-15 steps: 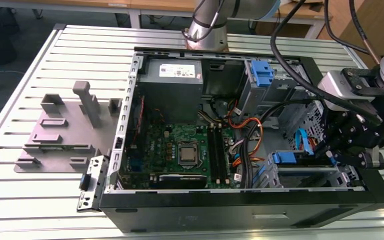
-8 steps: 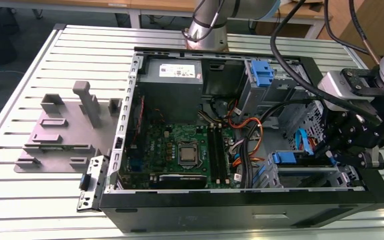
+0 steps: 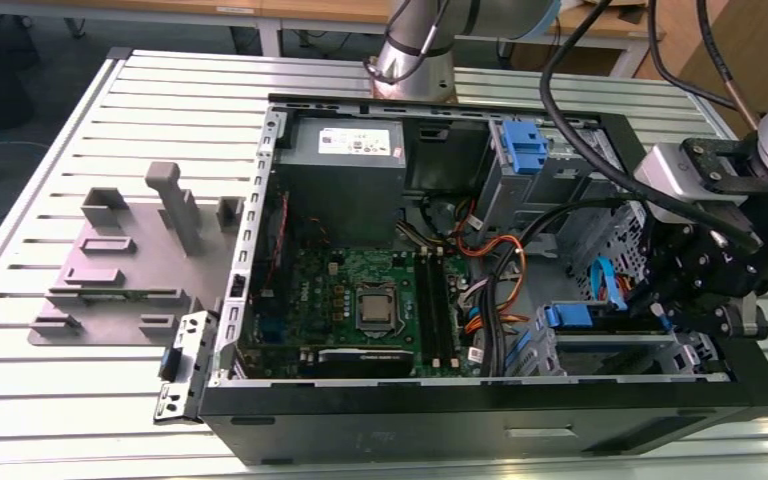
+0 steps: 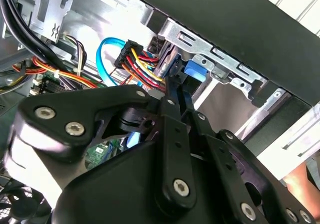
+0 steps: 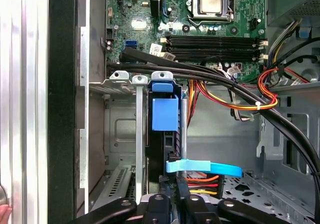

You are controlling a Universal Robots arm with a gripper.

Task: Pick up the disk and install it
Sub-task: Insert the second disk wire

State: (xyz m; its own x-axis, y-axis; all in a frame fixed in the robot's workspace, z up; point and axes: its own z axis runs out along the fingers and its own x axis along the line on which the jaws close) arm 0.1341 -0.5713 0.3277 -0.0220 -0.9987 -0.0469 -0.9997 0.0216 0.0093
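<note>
The disk [image 5: 165, 115] stands on edge in the drive bay at the case's front corner, clipped in its blue carrier frame, with the blue tab at the end away from me. In the exterior view the disk [image 3: 568, 316] shows as a blue patch in the bay at the exterior view's right. My black gripper [image 5: 174, 181] reaches down to the disk's near end, its fingers close together at that end. In the second wrist view the gripper [image 4: 176, 77] points at the blue tab [image 4: 196, 70].
The open computer case [image 3: 491, 415] lies on a slatted metal table [image 3: 64, 400]. Black cables [image 5: 235, 84], orange-red power wires [image 5: 240, 104] and a blue flat cable [image 5: 205, 168] run beside the bay. A blue bracket [image 3: 524, 148], the grey power supply [image 3: 344, 160] and grey fixtures [image 3: 131, 260] are also there.
</note>
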